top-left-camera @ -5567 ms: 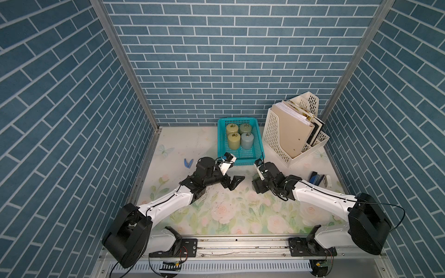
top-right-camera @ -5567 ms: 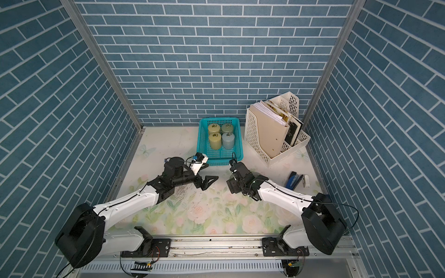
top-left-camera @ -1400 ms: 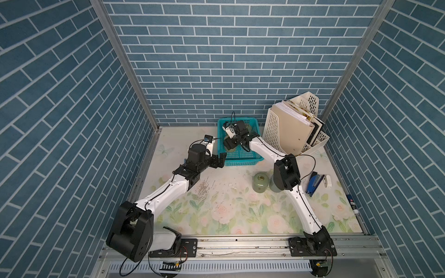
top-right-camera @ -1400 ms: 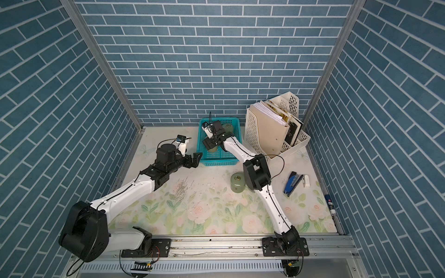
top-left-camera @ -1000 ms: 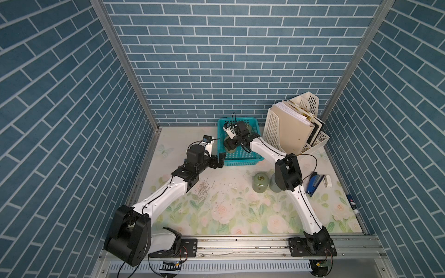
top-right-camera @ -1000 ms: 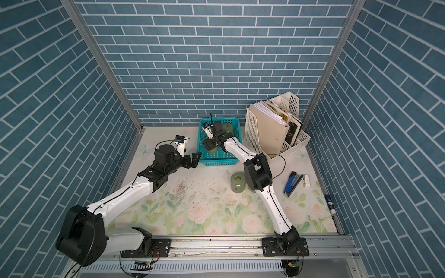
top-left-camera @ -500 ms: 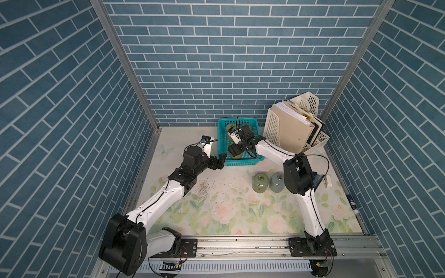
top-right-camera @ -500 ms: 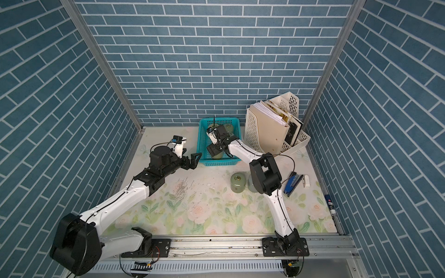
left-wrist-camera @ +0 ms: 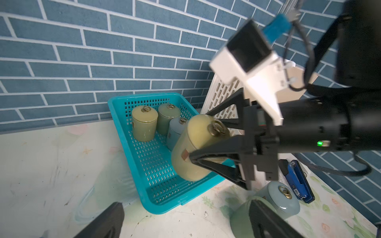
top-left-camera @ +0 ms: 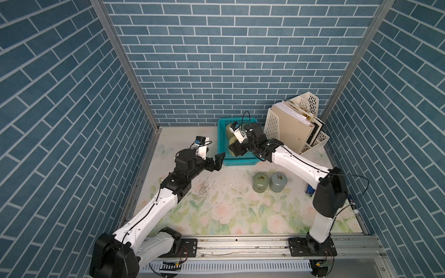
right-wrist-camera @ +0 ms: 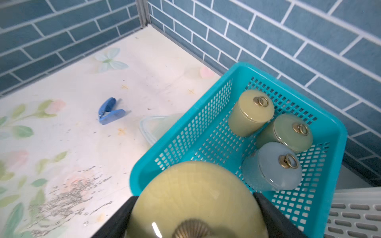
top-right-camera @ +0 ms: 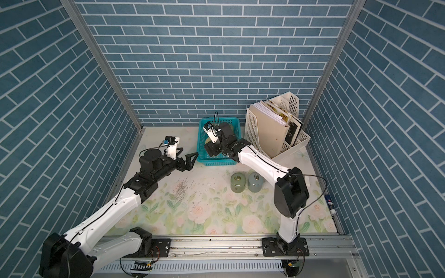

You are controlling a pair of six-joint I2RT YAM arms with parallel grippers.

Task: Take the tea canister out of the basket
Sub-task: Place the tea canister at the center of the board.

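My right gripper [right-wrist-camera: 194, 196], jaws part-closed, grips the tilted yellow glazed tea canister [left-wrist-camera: 196, 144] with its brass ring lid. It hangs over the lower end of the teal mesh plastic basket [top-left-camera: 220, 139], mid-frame in a top view. I'd raise it clear of the rim before swinging out. My left gripper [top-right-camera: 186, 160] gapes wide, empty.

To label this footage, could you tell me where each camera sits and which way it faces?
Top views: above the front rail, looking down at the back wall; left arm and right arm whole.
Left wrist: on the left arm, facing the basket and the right end effector gripping the yellow canister; own fingers show.
Right wrist: on the right arm, looking past that canister into the basket; own fingers flank it.
Shared: both wrist views show three canisters in the basket.
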